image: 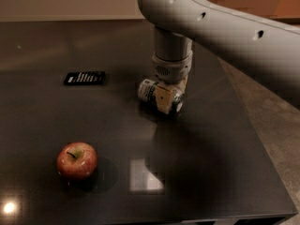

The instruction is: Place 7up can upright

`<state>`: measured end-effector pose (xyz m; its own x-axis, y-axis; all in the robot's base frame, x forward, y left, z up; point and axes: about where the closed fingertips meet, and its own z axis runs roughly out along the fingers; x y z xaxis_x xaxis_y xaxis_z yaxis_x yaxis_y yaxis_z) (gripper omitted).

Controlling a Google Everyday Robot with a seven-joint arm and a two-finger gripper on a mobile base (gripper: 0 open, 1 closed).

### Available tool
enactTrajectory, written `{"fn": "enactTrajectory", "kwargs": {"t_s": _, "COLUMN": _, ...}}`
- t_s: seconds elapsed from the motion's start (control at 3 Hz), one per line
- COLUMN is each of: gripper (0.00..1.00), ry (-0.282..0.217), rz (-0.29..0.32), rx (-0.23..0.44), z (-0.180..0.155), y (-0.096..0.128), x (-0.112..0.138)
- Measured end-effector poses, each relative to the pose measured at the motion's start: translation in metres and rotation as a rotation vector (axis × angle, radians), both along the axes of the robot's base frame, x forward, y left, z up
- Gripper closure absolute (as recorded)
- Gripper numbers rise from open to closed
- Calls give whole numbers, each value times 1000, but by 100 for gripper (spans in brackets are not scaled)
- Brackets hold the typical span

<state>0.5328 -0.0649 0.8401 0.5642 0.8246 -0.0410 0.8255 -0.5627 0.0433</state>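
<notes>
The 7up can [148,90] lies on its side on the dark table [201,172], right of centre, silver and green with its left end showing. My gripper [165,97] reaches straight down from the grey arm [172,55] and straddles the can's middle. Its cream near finger [164,100] presses on the can's front side, and the far finger is hidden behind the can. The can rests on the table surface, held between the jaws.
A red apple [77,160] sits at the front left. A flat black rectangular device [85,77] lies at the back left. The table's right edge [253,139] runs close to the can, with grey floor beyond it.
</notes>
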Motion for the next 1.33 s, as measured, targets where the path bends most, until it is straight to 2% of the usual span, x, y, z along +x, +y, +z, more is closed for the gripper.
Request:
{"fn": "enactTrajectory", "kwargs": {"t_s": 0.33, "gripper": 100, "ry": -20, "rz": -133, "rx": -5, "z": 9, "y": 9, "x": 1}}
{"fn": "enactTrajectory", "kwargs": {"t_s": 0.67, "gripper": 100, "ry": -25, "rz": -301, "rx": 18, "z": 20, "y": 19, "x": 0}}
{"fn": "enactTrajectory", "kwargs": {"t_s": 1.33, "gripper": 100, "ry": 13, "rz": -639, "rx": 67, "z": 35, "y": 24, "x": -1}}
